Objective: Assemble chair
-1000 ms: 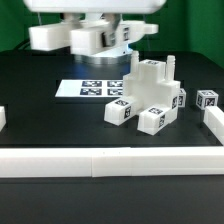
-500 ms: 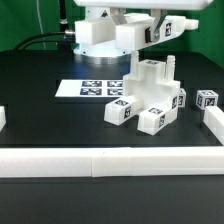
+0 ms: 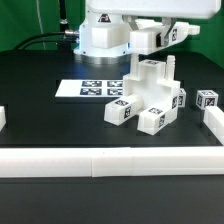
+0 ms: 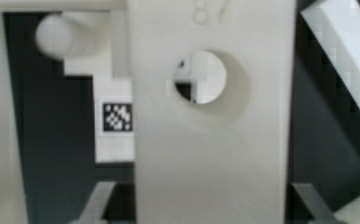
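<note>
Several white tagged chair pieces stand clustered (image 3: pixel 150 95) right of the table's middle, some joined into a stepped block. My gripper (image 3: pixel 150 40) hangs above and behind that cluster, shut on a white chair piece (image 3: pixel 172 30) with tags that sticks out toward the exterior view's right. In the wrist view this held piece (image 4: pixel 203 140) is a flat white bar with a round hole, running between my fingers (image 4: pixel 106 200), with my gripper (image 4: pixel 207 205) at its near end. Beyond it shows another white part with a tag (image 4: pixel 120 118).
The marker board (image 3: pixel 95 88) lies flat behind the cluster. A long low white border rail (image 3: pixel 110 160) runs along the front, with more rail at the exterior view's right (image 3: pixel 213 125) and left (image 3: pixel 3 118). A small tagged block (image 3: pixel 207 100) sits right of the cluster.
The arm has swung toward the exterior view's right, carrying the held white piece from upper left to upper right, above the cluster. The parts on the table have not moved.
</note>
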You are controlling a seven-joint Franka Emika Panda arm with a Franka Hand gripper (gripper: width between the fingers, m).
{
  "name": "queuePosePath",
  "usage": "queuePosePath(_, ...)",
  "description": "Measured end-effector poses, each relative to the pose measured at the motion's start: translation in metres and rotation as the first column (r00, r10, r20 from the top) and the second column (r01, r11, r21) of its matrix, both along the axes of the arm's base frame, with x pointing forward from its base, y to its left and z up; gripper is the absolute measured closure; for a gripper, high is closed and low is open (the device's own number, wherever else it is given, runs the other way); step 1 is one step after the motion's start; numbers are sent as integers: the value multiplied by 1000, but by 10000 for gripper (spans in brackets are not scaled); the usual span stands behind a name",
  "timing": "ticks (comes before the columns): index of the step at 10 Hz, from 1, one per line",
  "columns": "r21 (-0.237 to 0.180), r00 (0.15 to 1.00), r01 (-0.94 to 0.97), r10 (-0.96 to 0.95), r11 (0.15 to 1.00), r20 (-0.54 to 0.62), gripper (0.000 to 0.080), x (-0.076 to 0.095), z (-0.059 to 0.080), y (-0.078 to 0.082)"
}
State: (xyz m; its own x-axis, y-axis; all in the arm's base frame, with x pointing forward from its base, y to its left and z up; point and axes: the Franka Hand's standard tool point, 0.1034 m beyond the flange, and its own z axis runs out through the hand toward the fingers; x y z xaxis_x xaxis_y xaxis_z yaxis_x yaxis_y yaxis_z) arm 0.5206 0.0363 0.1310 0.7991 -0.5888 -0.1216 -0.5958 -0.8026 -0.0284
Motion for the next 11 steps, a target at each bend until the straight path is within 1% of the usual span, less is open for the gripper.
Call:
queuePosePath(1, -7, 1000, -6, 7, 1000, 21, 515, 4, -3, 4)
queuePosePath(4, -8, 1000, -9, 9, 1000, 19, 515, 3, -4, 4)
queuePosePath(5, -10, 1000, -11, 11, 1000, 18, 515, 3, -7, 9)
queuePosePath(7, -12, 1000, -17, 17, 1000, 12, 515, 1, -11, 9)
queuePosePath(11, -16, 999, -19, 20, 1000, 31, 515, 4, -11, 12)
